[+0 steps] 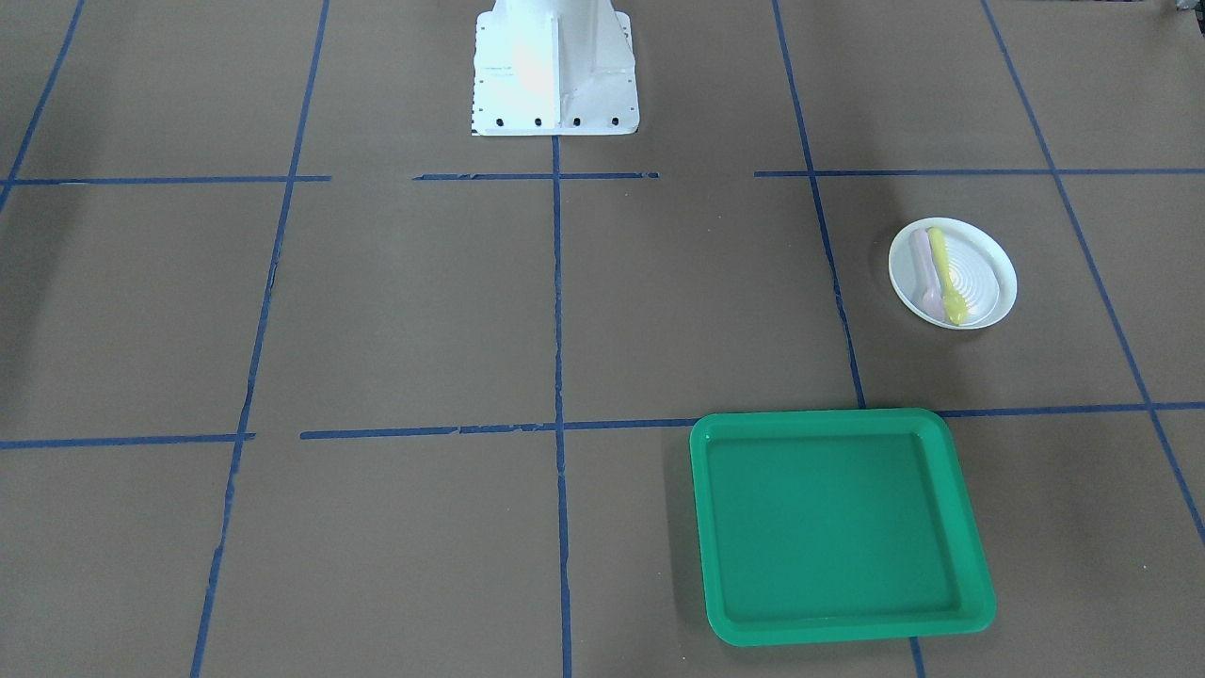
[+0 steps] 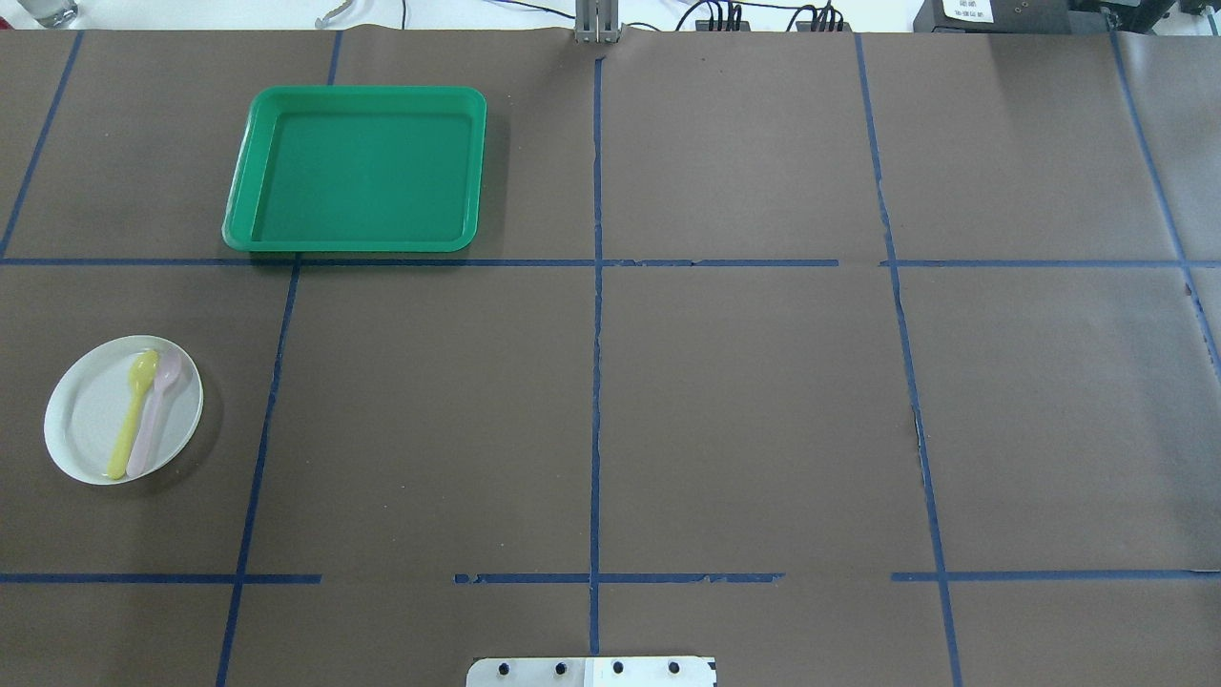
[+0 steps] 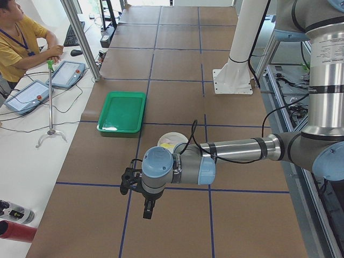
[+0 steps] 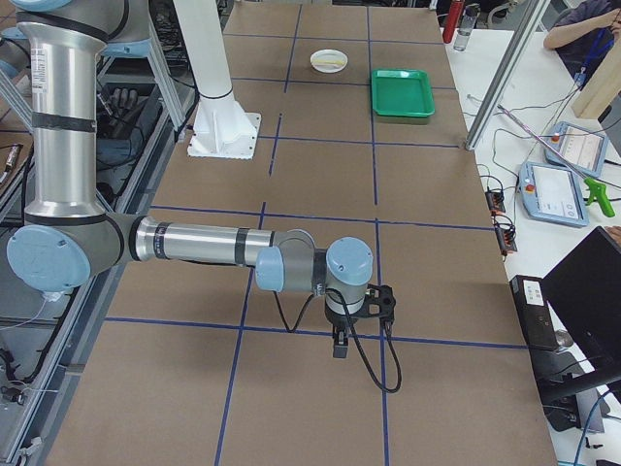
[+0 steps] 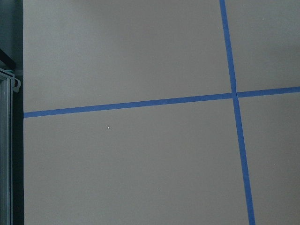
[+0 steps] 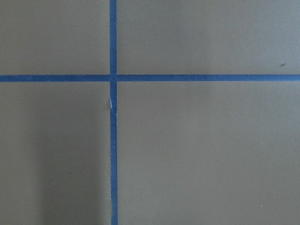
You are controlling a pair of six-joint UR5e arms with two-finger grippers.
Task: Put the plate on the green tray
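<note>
Forearms level above table, wrists bent down.
Left gripper and right gripper hanging free, seemingly empty, finger spread impossible to tell; plate beyond left gripper, green tray farther.

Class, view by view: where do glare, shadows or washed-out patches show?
Front-facing view: the white robot base is washed out, detail lost. Overhead view: the small round white plate and the large bright green plastic tray throw soft shadows to their right. Left side view: a pale glare patch on the tray's near edge. Right wrist view: shadow dims the lower left.
</note>
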